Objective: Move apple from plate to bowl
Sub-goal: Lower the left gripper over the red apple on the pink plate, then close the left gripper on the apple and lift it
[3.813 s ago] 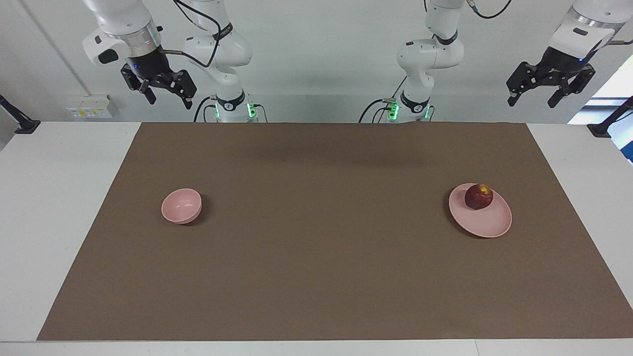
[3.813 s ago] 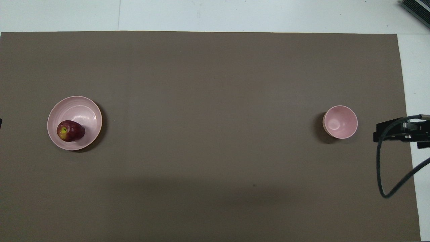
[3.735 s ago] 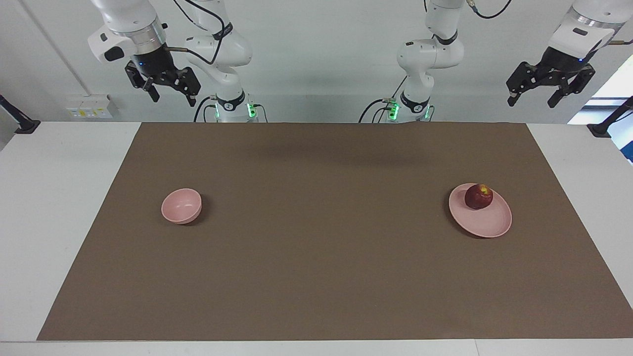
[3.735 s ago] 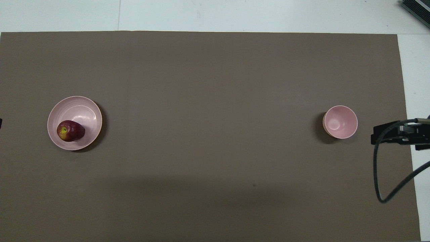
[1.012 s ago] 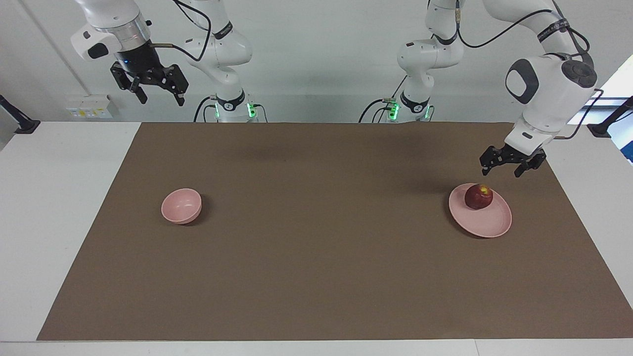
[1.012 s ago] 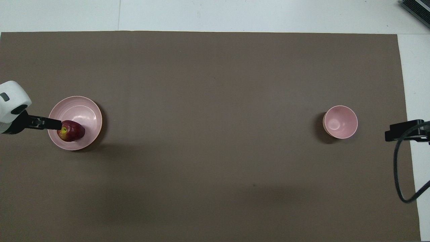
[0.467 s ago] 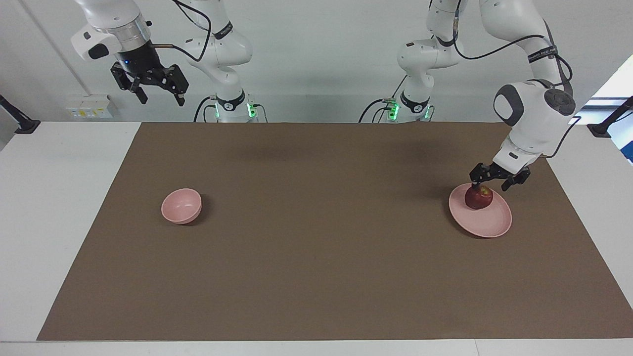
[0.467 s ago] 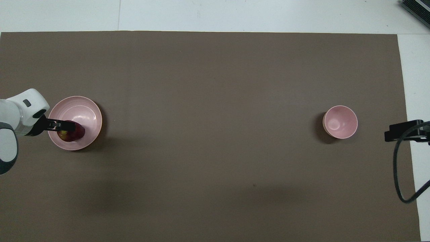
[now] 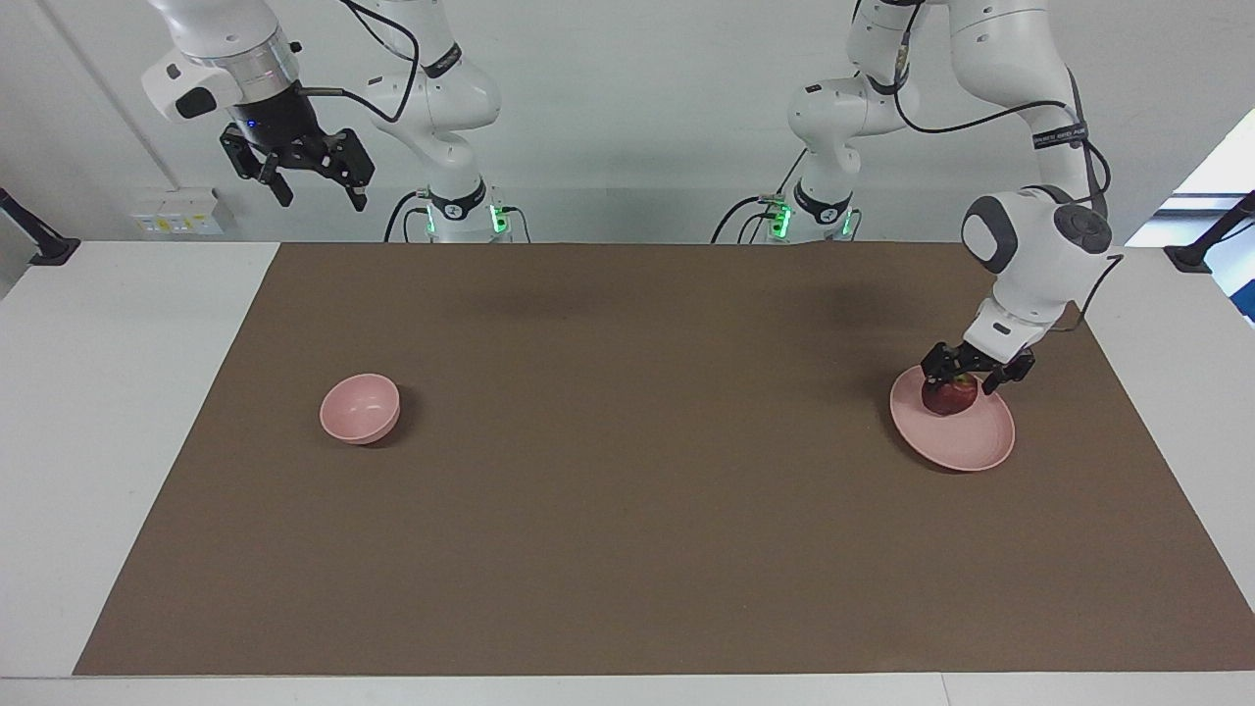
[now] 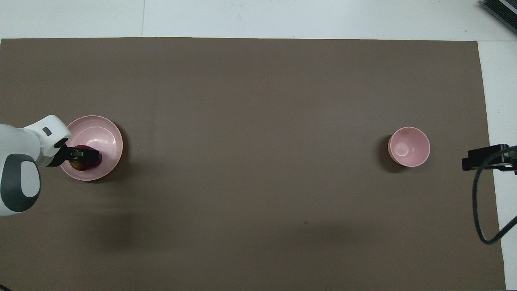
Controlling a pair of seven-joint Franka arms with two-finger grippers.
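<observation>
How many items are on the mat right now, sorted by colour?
Pale pink: 2, the plate and the bowl.
Dark red: 1, the apple, on the plate with the left claw open around it.
Total: 3.

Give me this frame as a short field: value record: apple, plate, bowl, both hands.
apple: on the plate, on its part nearer the robots
plate: toward the left arm's end of the table
bowl: toward the right arm's end, nothing in it
left hand: open, low around the apple, fingers on either side
right hand: open, raised, waiting
</observation>
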